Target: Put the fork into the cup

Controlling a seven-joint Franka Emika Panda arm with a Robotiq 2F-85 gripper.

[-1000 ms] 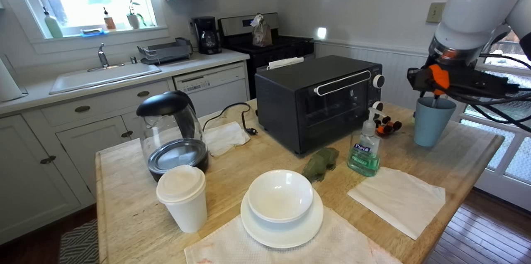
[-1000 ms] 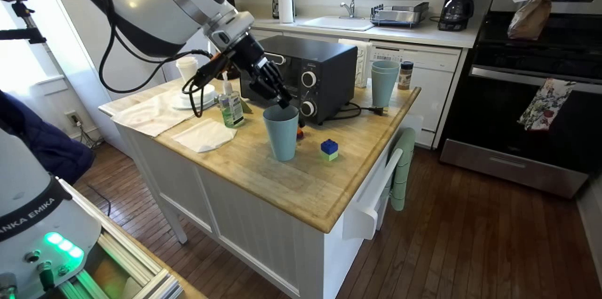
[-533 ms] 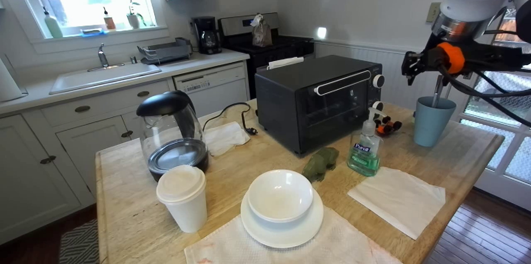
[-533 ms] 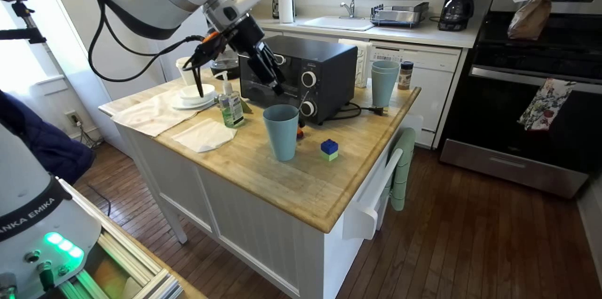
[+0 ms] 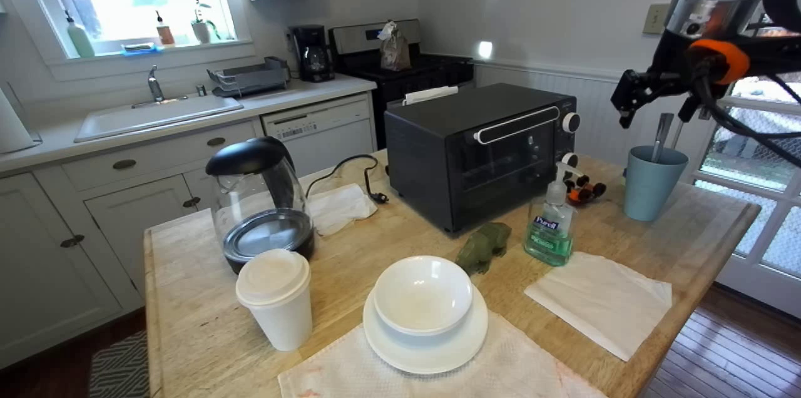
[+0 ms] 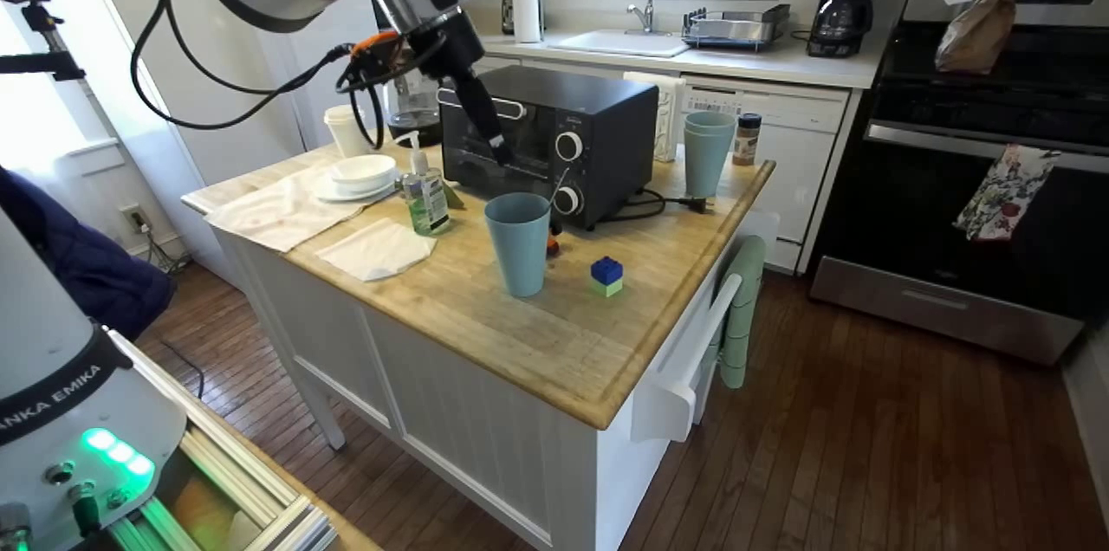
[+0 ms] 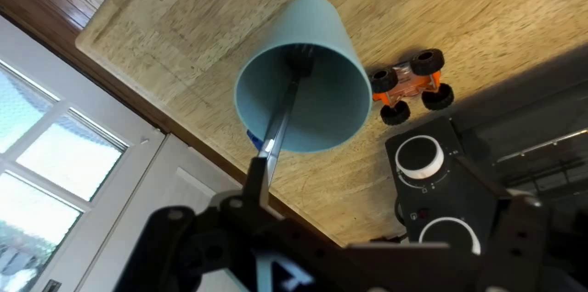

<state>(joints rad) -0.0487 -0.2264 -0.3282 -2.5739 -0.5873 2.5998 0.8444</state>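
Note:
The pale teal cup [image 5: 654, 185] stands upright on the wooden table, also seen as the cup [image 6: 520, 248] in an exterior view. Inside it rests the fork [image 5: 661, 135], tines down, its handle leaning past the rim; in the wrist view the fork's handle [image 7: 278, 131] runs from the dark cup bottom over the edge. Above the cup hangs my gripper [image 5: 656, 116], its jaws spread wide with nothing clamped. One finger [image 7: 256, 179] overlaps the handle's near end in the wrist view; whether they touch I cannot tell.
A black toaster oven [image 6: 554, 135] stands beside the cup. Near it are an orange toy car [image 7: 409, 83], a blue-green block [image 6: 606, 275], a sanitizer bottle [image 5: 551, 223] and a napkin [image 5: 604, 301]. More teal cups [image 6: 708, 157] are stacked farther back.
My jaws have spread apart and let go of the fork, which stays in the cup. The gripper has risen and tilted, uncovering the fork's handle. The cup has not moved.

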